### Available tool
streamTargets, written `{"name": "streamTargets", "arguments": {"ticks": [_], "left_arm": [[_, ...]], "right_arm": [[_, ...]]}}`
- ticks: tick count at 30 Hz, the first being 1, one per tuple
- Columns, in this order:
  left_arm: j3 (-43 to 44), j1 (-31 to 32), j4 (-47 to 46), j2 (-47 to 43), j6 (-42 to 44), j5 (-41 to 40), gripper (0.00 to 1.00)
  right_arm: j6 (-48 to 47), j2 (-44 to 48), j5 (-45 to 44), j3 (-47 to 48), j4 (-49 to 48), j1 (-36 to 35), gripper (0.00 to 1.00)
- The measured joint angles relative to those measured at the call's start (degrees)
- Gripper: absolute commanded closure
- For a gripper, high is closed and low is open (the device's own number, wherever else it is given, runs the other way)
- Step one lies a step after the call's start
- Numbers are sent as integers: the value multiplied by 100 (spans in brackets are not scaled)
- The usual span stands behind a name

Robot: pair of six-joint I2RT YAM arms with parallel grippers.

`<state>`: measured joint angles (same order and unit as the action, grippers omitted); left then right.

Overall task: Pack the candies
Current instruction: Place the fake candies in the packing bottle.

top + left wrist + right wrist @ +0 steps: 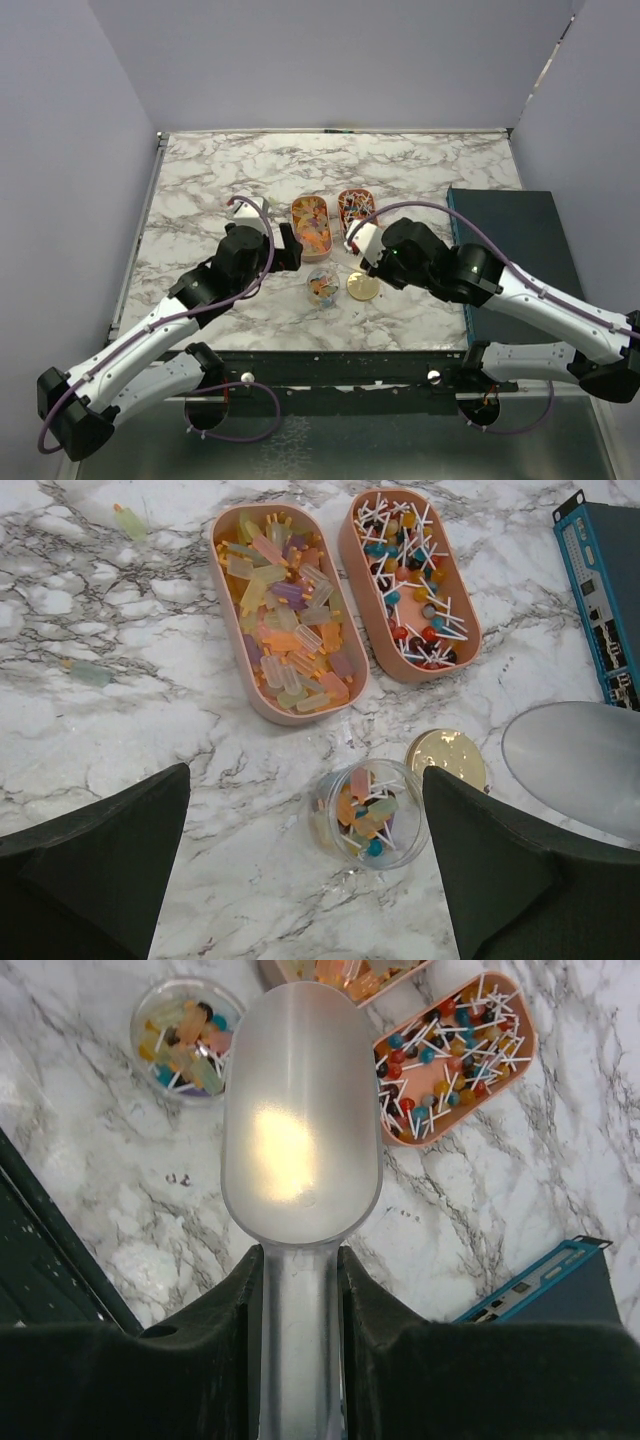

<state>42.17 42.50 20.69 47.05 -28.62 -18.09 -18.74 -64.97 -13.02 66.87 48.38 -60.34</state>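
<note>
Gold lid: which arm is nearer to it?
Right. The right arm ends close beside the lid, jaws shut on a scoop; the left arm ends farther left, beyond the jar, jaws open.

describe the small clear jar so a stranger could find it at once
On the marble table, look just on the near-edge side of the two oval trays. The small clear jar stands there beside the gold lid, the only round see-through container, with a few mixed candies inside.
</note>
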Motion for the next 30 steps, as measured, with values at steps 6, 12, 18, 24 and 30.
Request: {"name": "streamTargets", "arguments": {"ticks": [6, 12, 18, 24, 30], "left_arm": [[-39, 0, -490, 592, -299, -138, 1], [-46, -46, -942, 1399, -557, -361, 1], [-90, -225, -1434, 2068, -706, -330, 1], [-330, -730, -2197, 2695, -942, 160, 1], [-588, -1062, -3056, 3239, -1322, 872, 1]], "right_arm": [[1078, 258, -249, -31, -407, 0, 99], [1917, 535, -522, -356, -704, 2, 100], [2487, 833, -592, -726, -822, 2, 100], [2782, 1233, -664, -911, -852, 2, 100], [2962, 1611, -732, -1115, -855, 2, 100]]}}
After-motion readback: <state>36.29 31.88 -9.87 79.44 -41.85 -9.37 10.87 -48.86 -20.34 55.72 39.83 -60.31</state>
